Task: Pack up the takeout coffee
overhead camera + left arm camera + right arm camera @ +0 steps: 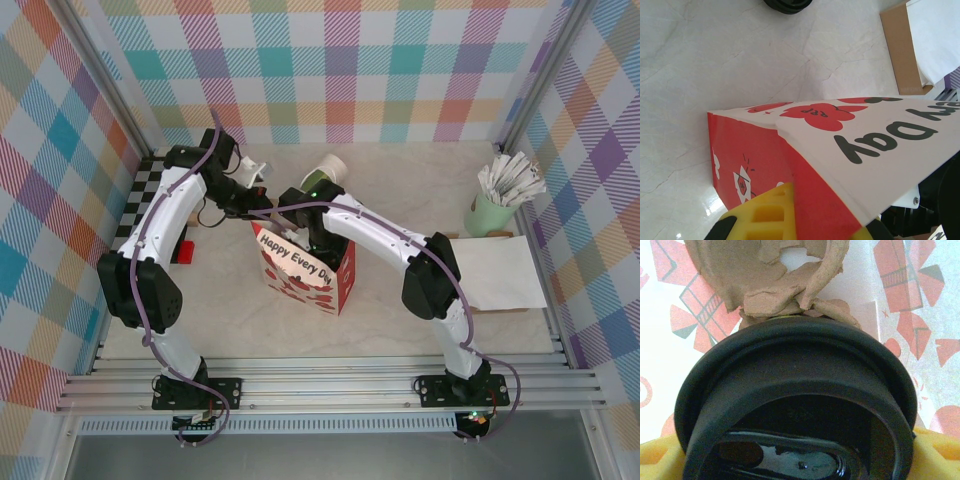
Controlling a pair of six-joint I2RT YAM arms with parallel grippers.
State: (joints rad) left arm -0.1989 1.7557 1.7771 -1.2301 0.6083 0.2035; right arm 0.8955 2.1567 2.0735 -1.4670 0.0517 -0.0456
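Right wrist: takeout coffee, cup wall hidden under its black lid, lid cropped at bottom edge. Left wrist: paper bag lettering cropped at right edge.

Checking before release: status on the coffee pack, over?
Left gripper shut on gift bag edge. Right gripper shut on takeout coffee, inside bag. Brown pulp piece just ahead of it.
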